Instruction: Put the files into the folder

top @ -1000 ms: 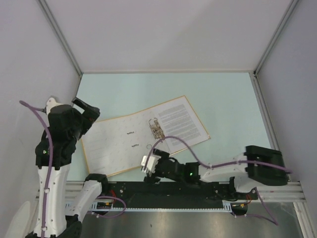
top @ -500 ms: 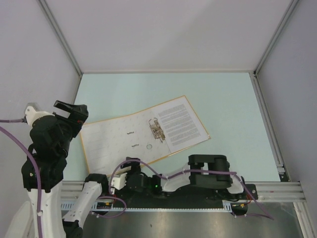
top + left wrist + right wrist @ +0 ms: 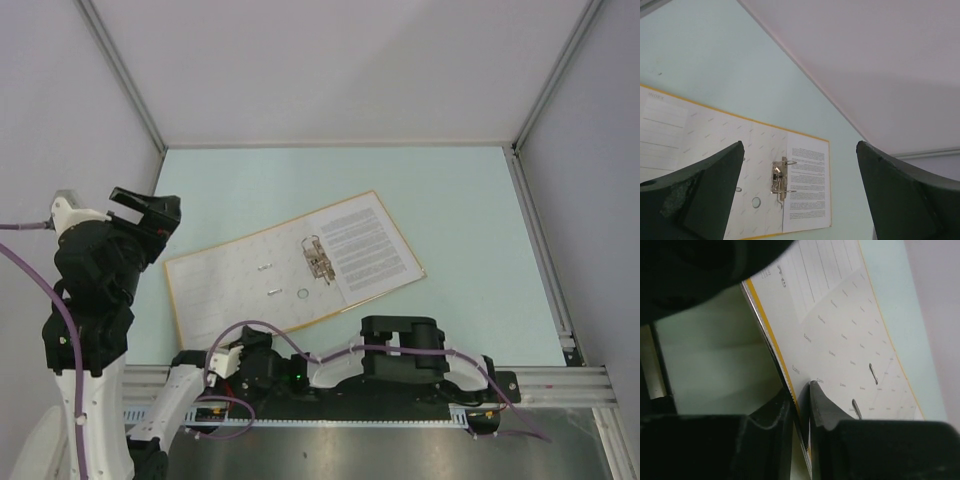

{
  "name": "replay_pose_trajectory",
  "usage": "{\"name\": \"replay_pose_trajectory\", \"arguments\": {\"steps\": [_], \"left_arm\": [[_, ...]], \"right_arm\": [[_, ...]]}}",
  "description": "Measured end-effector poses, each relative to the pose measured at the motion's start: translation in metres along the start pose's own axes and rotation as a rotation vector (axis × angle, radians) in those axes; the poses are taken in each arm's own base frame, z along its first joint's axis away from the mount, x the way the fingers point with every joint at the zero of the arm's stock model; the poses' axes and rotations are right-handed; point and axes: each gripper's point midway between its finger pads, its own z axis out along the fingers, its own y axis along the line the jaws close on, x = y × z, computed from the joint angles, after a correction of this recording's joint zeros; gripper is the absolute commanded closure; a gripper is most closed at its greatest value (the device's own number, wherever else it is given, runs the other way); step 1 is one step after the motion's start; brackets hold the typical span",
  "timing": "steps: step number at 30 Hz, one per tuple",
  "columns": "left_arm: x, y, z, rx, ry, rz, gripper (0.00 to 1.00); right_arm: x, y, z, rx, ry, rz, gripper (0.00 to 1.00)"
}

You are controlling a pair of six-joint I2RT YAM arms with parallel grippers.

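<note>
Pale mint-green table [image 3: 460, 200] lay under the open orange-yellow ring binder [image 3: 230, 285], with white printed sheets [image 3: 365, 250] resting on its right half beside the metal ring clip [image 3: 318, 260]. Only the right wrist view showed my right pincer [image 3: 800, 397] clenched on the binder's near cover edge. My left pincer [image 3: 800, 150] hung released, raised at the left.

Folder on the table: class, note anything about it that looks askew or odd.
The open folder lies skewed to the table edges, right end farther back. The files sit flat on its right half; nothing looks damaged.
</note>
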Motion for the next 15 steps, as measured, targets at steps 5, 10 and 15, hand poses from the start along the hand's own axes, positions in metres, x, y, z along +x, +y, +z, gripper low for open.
{"name": "replay_pose_trajectory", "arguments": {"steps": [5, 10, 15], "left_arm": [[-0.002, -0.019, 0.003, 0.083, 0.008, 0.008, 0.0], [-0.001, -0.039, 0.005, 0.175, 0.03, 0.032, 0.0], [0.01, -0.046, 0.008, 0.236, 0.066, 0.07, 0.0]], "right_arm": [[0.005, -0.006, 0.002, -0.054, 0.031, -0.01, 1.0], [0.014, -0.051, 0.03, 0.003, 0.064, 0.084, 1.0], [0.037, -0.172, 0.075, 0.253, 0.06, 0.294, 1.0]]}}
